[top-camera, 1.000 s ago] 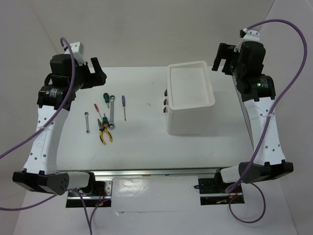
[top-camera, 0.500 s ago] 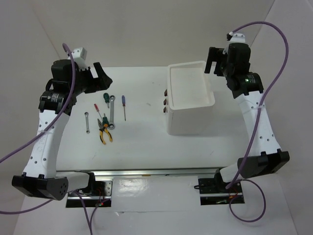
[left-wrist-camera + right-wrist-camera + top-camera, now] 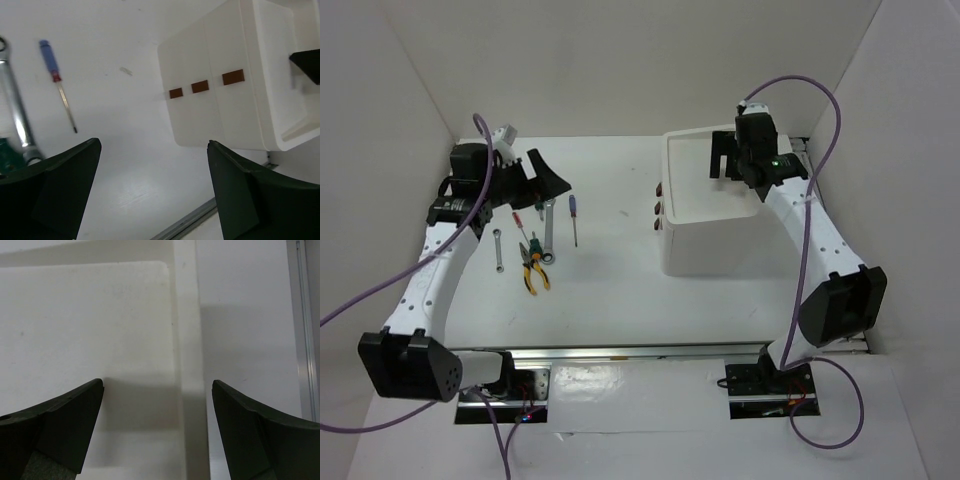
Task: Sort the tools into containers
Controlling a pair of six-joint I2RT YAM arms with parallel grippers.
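Note:
The tools lie on the left of the table: a blue screwdriver (image 3: 573, 218) (image 3: 50, 57), a long silver wrench (image 3: 548, 232) (image 3: 17, 112), a small wrench (image 3: 498, 250), a red screwdriver (image 3: 521, 226) and yellow-and-orange pliers (image 3: 534, 268). A green screwdriver (image 3: 538, 205) is half hidden under my left gripper (image 3: 542, 178) (image 3: 152, 145), which hangs open and empty above them. The containers form one white box unit (image 3: 710, 240) (image 3: 210, 115) with dark drawer knobs (image 3: 660, 208) (image 3: 200, 86). My right gripper (image 3: 725, 165) (image 3: 157, 385) is open over the top tray's right rim (image 3: 185, 315).
A metal rail (image 3: 650, 350) runs along the table's near edge. White walls close in the back and both sides. A purple cable (image 3: 800, 85) loops above the right arm. Bare table (image 3: 610, 280) lies between the tools and the box unit.
Both arms have swung inward. The left gripper moved right, over the far end of the tools. The right gripper moved left from beyond the box to above its top tray.

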